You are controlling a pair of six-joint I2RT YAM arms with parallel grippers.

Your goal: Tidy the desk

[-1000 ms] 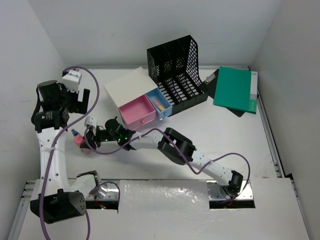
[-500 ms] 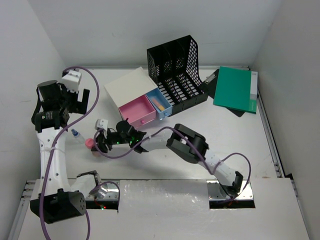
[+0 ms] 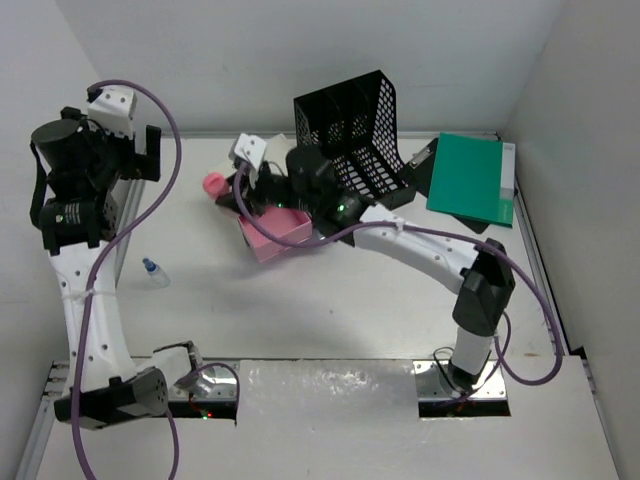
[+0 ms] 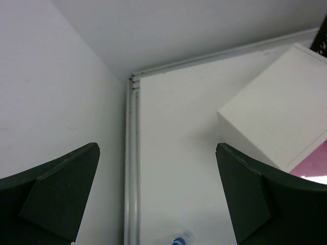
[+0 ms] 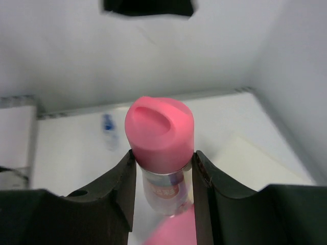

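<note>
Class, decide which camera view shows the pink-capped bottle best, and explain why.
The right wrist view: the pink-capped bottle fills the centre, gripped by the right claw. The top external view shows only its pink cap, small and far off. The left wrist view misses it.

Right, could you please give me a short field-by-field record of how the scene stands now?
Right end effector: shut on the pink-capped bottle, held in the air near the drawer box
Left end effector: open, empty, raised
Small blue-capped bottle: lying on the desk, left side
Pink drawer: open
File rack: upright, at the back
Green folder: flat, far right corner
</note>
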